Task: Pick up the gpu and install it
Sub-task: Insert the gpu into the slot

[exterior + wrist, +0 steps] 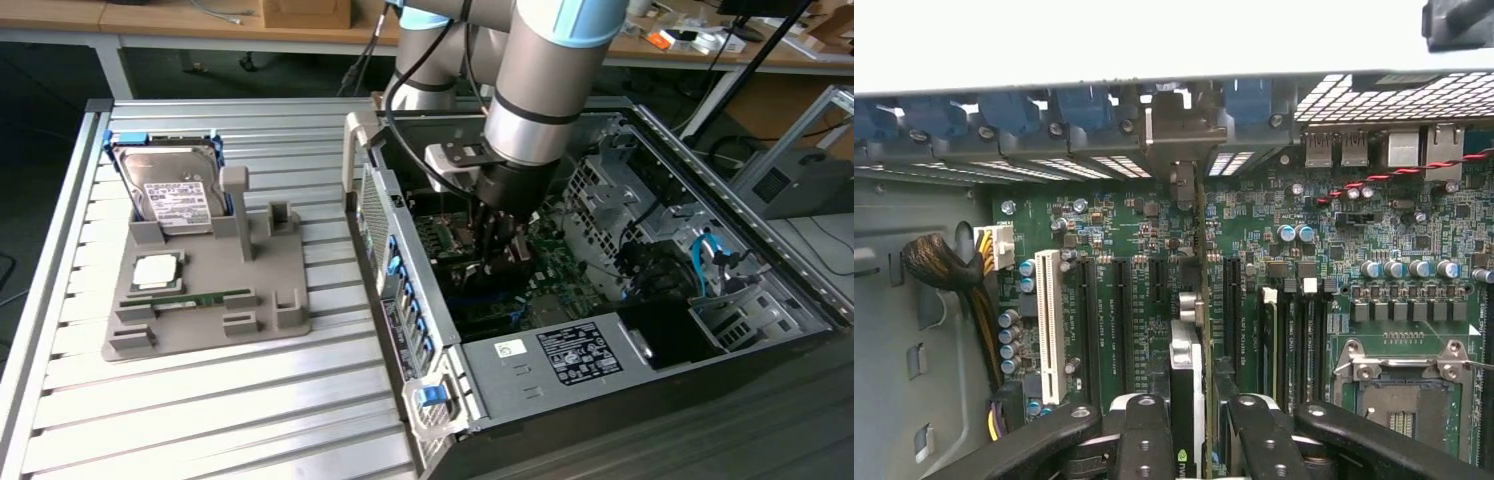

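While the arm [534, 90] reached down into the open computer case [747, 230] on the slatted bench [200, 420], the motherboard [1354, 240] lay exposed beneath it. A grey parts tray [200, 300] beside the case held the hard drive [171, 190] and a RAM stick [200, 298]. The hand [1189, 425] was clamped on the gpu [1187, 375], held edge-on above an expansion slot [1204, 270], bracket toward the rear panel. Judged light, rigid and fragile; hold it by the cooler block and board edges, never the contacts.
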